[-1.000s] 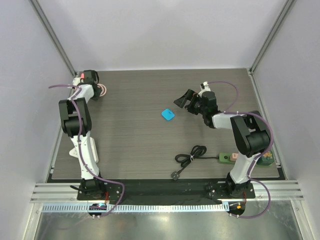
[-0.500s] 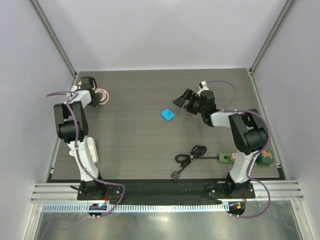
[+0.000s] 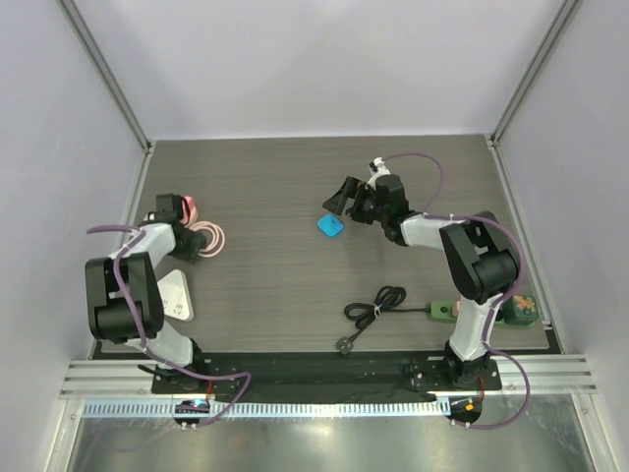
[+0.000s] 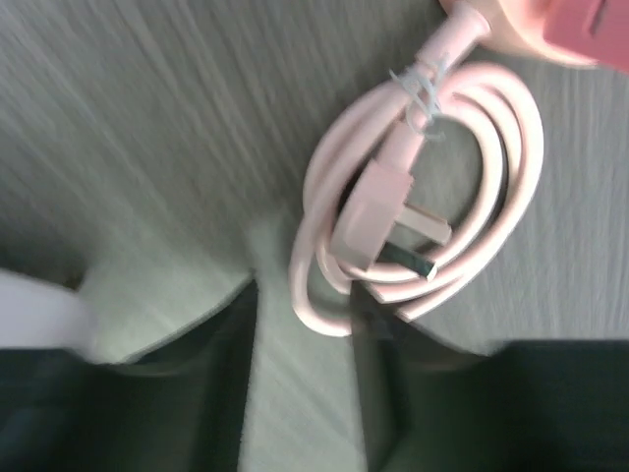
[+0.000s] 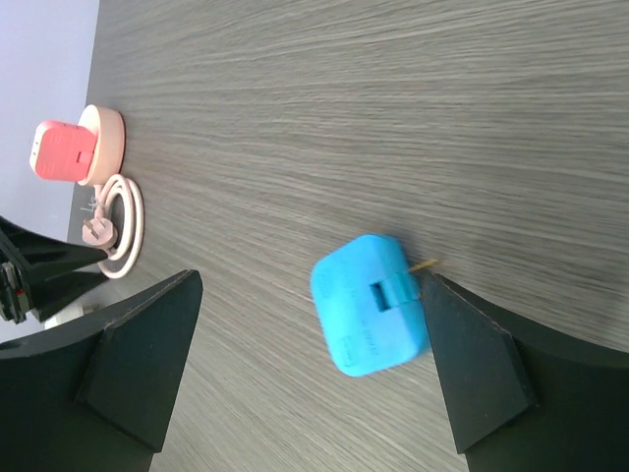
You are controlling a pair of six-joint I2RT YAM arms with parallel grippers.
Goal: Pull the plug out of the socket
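The socket, a dark green power strip, lies at the near right, mostly hidden behind my right arm. A small pinkish plug seems to stand in it. My right gripper is far from it at mid-table. It is open, low over a blue adapter that lies between its fingers, close to the right one. My left gripper is at the left with a narrow gap between blurred fingers, nothing in it. Its tips are at a coiled pink cord.
The pink cord runs to a pink base with a red block. A white flat adapter lies by the left arm. The strip's black cord is coiled near the front, ending in a black plug. Walls close in left and right.
My left arm has swung from the far left corner toward the near side, and the pink cord and red block moved with it. My right gripper shifted left over the blue adapter.
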